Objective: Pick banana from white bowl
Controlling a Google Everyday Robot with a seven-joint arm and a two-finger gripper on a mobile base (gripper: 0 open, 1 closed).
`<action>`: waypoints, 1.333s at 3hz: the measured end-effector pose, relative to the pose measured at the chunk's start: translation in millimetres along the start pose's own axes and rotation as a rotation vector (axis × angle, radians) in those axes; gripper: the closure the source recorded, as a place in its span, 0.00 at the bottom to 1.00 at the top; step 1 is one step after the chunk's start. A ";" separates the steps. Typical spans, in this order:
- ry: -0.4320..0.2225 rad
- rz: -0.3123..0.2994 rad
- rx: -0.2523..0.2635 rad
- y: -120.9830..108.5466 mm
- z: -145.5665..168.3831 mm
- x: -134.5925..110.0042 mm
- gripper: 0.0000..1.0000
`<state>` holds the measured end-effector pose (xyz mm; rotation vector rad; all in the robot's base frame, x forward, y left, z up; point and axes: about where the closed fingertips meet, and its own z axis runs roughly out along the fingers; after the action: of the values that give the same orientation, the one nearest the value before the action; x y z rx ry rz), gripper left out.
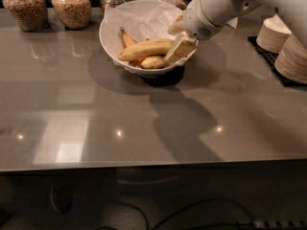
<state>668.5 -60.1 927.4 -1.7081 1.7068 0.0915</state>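
- Nearest, below the front edge of the table (96,128), dark cables (192,210) lie on the shadowed floor.
- The grey table top is glossy, with small light spots and the arm's broad shadow (184,123) stretching toward the front edge.
- The white bowl (106,42) stands on the far middle of the table, lined with crumpled white paper (148,20).
- The banana (146,48) lies inside the white bowl, on its side and roughly level, on top of the other fruit, its right end pointing at the gripper.
- A shorter pale banana (154,62) lies just in front of it, and a thin orange-brown banana (128,38) pokes out behind.
- The gripper (178,37) reaches into the bowl's right side from the upper right, on the white arm (216,6).
- Its beige fingers (182,48) are spread apart, one in front of the banana's right end and one behind, not clamped on it.
- At the right edge, stacks of small beige bowls (293,59) sit on a black mat (261,44), well apart from the white bowl.
- Farthest back, glass jars (26,7) of grain stand in a row along the table's rear edge.
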 end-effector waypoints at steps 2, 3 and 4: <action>0.014 -0.005 -0.008 -0.9 1.9 3.3 0.81; 0.008 -0.020 -0.003 -1.0 -2.0 -4.1 1.00; -0.030 -0.011 0.017 -4.7 -13.0 -14.5 1.00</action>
<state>665.4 -55.2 946.6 -1.6953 1.6719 0.0977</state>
